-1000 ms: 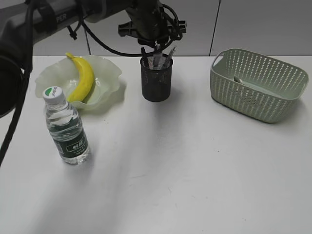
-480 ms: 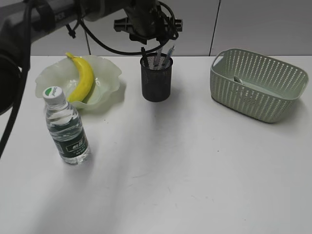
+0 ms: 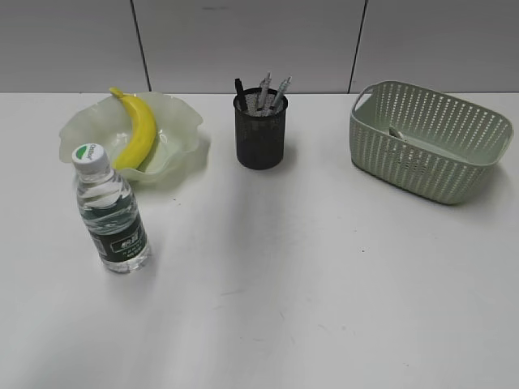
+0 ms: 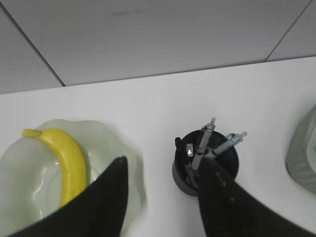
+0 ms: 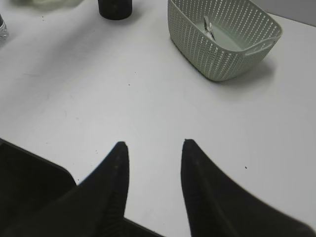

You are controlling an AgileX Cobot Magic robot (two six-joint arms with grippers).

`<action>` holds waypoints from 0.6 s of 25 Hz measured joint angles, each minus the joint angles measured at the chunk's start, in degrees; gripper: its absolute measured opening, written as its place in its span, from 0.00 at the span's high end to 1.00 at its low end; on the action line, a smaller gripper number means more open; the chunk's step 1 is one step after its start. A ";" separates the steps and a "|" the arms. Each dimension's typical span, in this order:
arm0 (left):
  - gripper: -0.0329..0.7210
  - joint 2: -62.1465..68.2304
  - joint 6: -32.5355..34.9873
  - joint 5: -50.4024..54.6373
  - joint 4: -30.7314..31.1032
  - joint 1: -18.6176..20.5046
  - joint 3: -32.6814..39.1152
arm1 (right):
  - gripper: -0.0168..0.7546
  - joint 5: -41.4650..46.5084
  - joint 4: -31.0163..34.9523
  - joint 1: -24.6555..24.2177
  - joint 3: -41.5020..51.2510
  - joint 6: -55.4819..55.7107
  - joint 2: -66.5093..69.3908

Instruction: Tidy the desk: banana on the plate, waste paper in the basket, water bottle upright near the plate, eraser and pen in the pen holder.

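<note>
Seen from outside on the desk (image 3: 324,292): banana (image 3: 138,130) lying in the plate (image 3: 182,121), water bottle (image 3: 109,212) upright just in front of it, pens (image 3: 272,93) standing in the pen holder (image 3: 260,130), basket (image 3: 428,139) well to the right with a scrap of paper (image 3: 396,132) inside — no arm visible. From the left wrist: left gripper (image 4: 160,165) spread wide and empty, high above pen holder (image 4: 205,163) and banana (image 4: 69,160). From the right wrist: right gripper (image 5: 152,145) parted, holding nothing, over bare desk — basket (image 5: 222,34) beyond.

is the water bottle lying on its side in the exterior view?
No, the water bottle stands upright on the desk, white cap on top, just in front of the plate that holds the banana.
</note>
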 joint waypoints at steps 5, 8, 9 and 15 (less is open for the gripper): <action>0.54 -9.65 7.11 0.49 -4.70 -0.78 0.37 | 0.59 0.00 0.00 0.00 0.00 0.00 0.00; 0.57 -16.72 9.59 0.44 -5.32 -1.85 4.10 | 0.59 0.00 0.00 0.00 0.00 0.00 0.00; 0.57 -19.58 9.97 0.44 -5.46 -2.06 6.69 | 0.59 0.00 0.00 0.00 0.00 0.00 0.00; 0.58 -39.53 10.11 0.44 -5.52 -2.26 32.04 | 0.59 0.00 0.00 0.00 0.00 0.00 0.00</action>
